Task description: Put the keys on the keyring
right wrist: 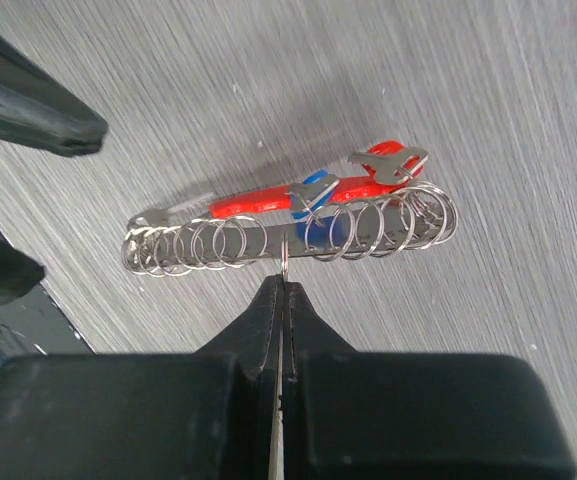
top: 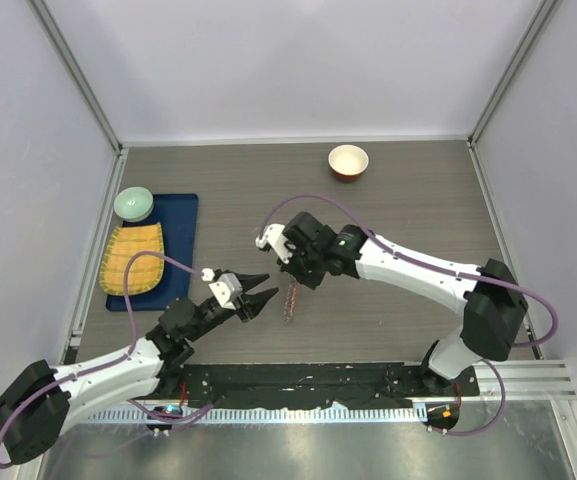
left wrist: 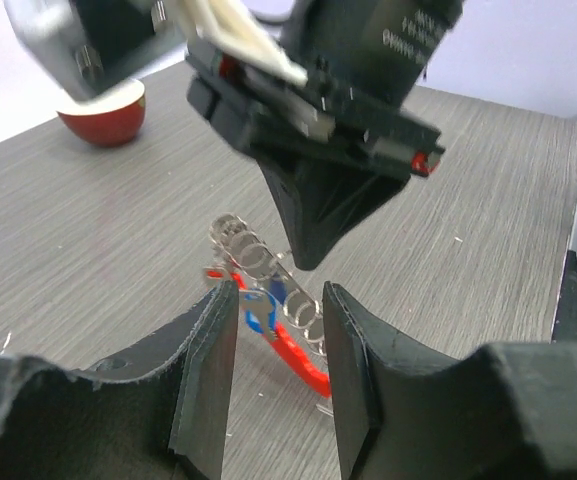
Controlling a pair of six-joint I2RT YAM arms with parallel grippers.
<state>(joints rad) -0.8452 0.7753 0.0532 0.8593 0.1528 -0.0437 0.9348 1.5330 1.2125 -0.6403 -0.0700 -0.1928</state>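
The keyring (right wrist: 228,240), a red curved bar (right wrist: 253,203) with a silvery coil of rings, hangs just above the table at mid-table (top: 289,300). My right gripper (right wrist: 281,285) is shut on one thin ring of the coil, reaching down from above (top: 295,283). A blue-headed key (right wrist: 316,190) and a small silvery key (right wrist: 388,160) sit against the red bar. My left gripper (left wrist: 279,292) stands open just left of the keyring (top: 263,288). The red bar (left wrist: 303,365) and the blue key (left wrist: 258,305) show between its fingers, which touch neither. Other keys are hidden.
A white-rimmed red bowl (top: 348,160) stands at the back of the table. At the left, a blue tray (top: 178,215) holds a green bowl (top: 134,203) and a yellow woven mat (top: 133,258). A black strip (top: 308,385) runs along the near edge.
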